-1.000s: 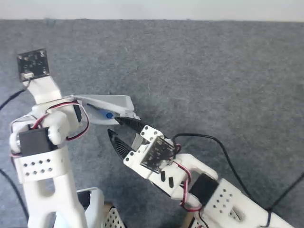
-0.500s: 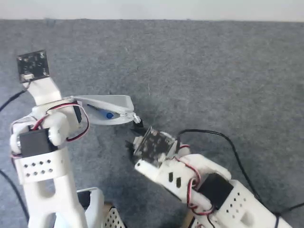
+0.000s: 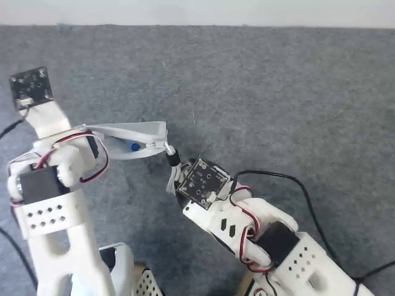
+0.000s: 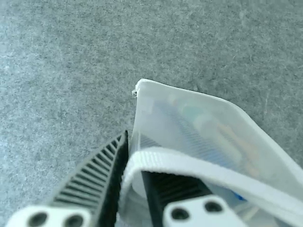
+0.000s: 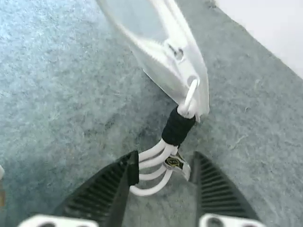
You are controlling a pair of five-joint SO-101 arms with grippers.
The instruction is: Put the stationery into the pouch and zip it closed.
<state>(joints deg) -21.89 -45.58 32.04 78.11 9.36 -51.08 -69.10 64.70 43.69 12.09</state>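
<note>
**Carpet (image 3: 278, 92), two arms, one pouch (image 3: 133, 132) gripped at one end.**
We see the grey carpet under everything, with the left arm (image 3: 52, 203) and right arm (image 3: 259, 234) standing near each other and the pouch between them, at the left arm's side. The left gripper (image 4: 135, 156) has its fingers clamped on the pouch's white rim band, one finger on each side of it. The right gripper (image 5: 164, 161) has its fingers spread apart around the white loops of the pull cord (image 5: 179, 126), which runs up to the zipper at the pouch corner. We note the stationery (image 4: 222, 137) inside the pouch, visible through its mesh wall, with a blue tip (image 3: 134, 146) at the mouth.
</note>
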